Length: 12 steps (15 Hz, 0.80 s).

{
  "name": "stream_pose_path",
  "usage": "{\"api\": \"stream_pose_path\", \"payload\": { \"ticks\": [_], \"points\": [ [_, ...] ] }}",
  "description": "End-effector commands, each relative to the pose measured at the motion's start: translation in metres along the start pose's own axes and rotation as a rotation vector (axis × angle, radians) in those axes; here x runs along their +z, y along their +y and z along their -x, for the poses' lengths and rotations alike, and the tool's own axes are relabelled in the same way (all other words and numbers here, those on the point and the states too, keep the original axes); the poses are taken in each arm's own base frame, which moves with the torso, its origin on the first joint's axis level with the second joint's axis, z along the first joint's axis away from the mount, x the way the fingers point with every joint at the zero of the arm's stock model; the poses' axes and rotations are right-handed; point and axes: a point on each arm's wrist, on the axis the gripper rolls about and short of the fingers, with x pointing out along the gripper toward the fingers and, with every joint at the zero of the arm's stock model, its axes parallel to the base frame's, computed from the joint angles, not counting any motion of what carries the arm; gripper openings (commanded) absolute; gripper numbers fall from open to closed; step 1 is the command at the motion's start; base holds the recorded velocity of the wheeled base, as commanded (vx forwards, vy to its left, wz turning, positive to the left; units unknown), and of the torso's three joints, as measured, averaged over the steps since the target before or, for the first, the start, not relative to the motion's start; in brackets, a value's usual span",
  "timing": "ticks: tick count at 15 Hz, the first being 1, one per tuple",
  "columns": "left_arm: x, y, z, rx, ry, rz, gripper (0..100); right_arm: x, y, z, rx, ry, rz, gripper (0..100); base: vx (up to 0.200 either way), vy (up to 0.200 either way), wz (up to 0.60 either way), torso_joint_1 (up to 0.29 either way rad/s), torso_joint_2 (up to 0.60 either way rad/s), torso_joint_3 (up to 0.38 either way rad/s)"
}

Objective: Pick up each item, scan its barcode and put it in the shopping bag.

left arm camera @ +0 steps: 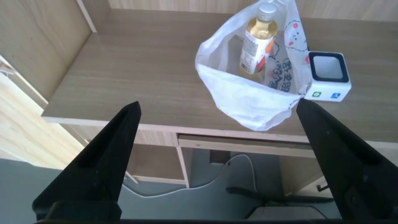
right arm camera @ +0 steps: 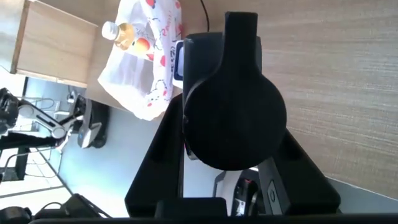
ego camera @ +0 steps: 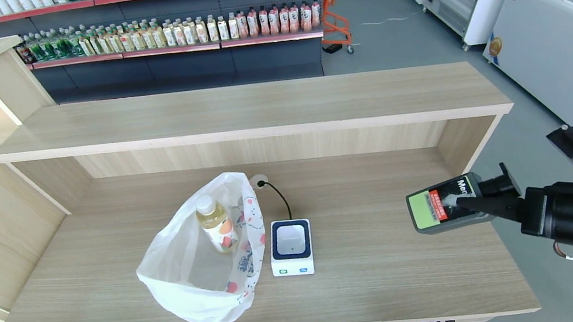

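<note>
My right gripper [ego camera: 458,201] hangs over the counter's right end, shut on a dark pack [ego camera: 441,210] with a green and red label. In the right wrist view the pack [right arm camera: 233,118] sits between the fingers [right arm camera: 155,180]. A white printed shopping bag [ego camera: 196,270] lies open at the counter's middle left, with a bottle of yellow drink [ego camera: 215,224] standing in it. Right beside the bag is the white and blue scanner [ego camera: 290,248]. My left gripper [left arm camera: 219,111] is open and holds nothing, low in front of the counter's edge, facing the bag [left arm camera: 249,93], bottle [left arm camera: 258,37] and scanner [left arm camera: 328,76].
The wooden counter [ego camera: 375,259] has a raised back ledge [ego camera: 247,111] and side walls. A black cable [ego camera: 280,197] runs from the scanner to a hole at the back. Store shelves of bottles [ego camera: 172,33] and freezers [ego camera: 556,40] stand beyond.
</note>
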Motion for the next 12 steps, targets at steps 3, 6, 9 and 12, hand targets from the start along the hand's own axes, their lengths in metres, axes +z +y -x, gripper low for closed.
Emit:
{"api": "stream_pose_path", "payload": {
  "ticks": [3, 6, 9, 12],
  "points": [
    [0.0, 0.0, 0.0, 0.001, 0.0, 0.005, 100, -0.003, -0.002, -0.001, -0.006, 0.013, -0.008, 0, 0.0, 0.067, 0.0, 0.001, 0.0, 0.002],
    [0.0, 0.0, 0.0, 0.001, 0.0, 0.003, 100, -0.006, -0.003, 0.0, -0.014, 0.022, -0.013, 0, 0.0, 0.2, 0.0, 0.001, 0.0, 0.002],
    [0.0, 0.0, 0.0, 0.001, 0.0, 0.002, 100, -0.008, -0.007, -0.005, -0.043, 0.032, -0.02, 0, 0.0, 0.2, 0.0, 0.005, 0.01, 0.004],
    [0.0, 0.0, 0.0, 0.001, 0.0, 0.002, 100, -0.014, -0.015, -0.017, -0.07, 0.077, -0.019, 0, 0.0, 0.2, 0.0, 0.001, 0.01, 0.004]
  ]
}}
